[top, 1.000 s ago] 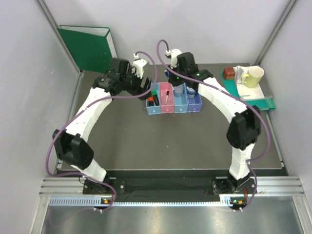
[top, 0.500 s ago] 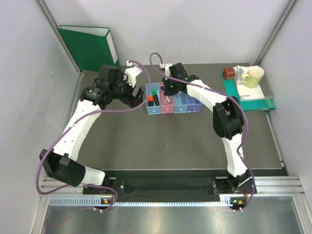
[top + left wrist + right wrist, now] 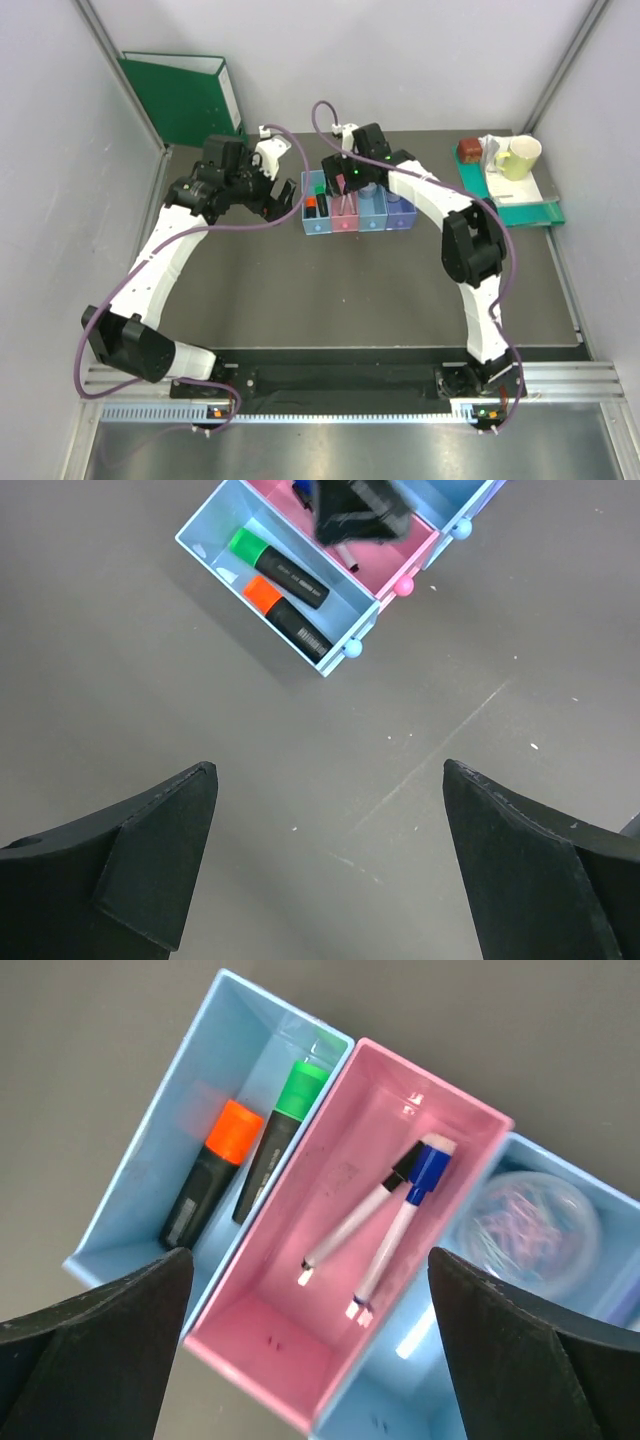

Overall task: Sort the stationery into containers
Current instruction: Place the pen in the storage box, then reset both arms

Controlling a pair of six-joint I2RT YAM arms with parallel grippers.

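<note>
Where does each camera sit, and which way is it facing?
Top external: above and behind the bases, looking down; left arm, right arm, row of bins show.
Left wrist: on the left gripper, facing down at the table; fingertips show.
Right wrist: on the right gripper, facing down into the pink bin; fingertips show.
Both wrist views share the orange-capped highlighter.

— What moved?
— The black right gripper went down toward the pink bin of the translucent four-bin row.
— And the black left gripper?
— It backed away leftward from that row.
</note>
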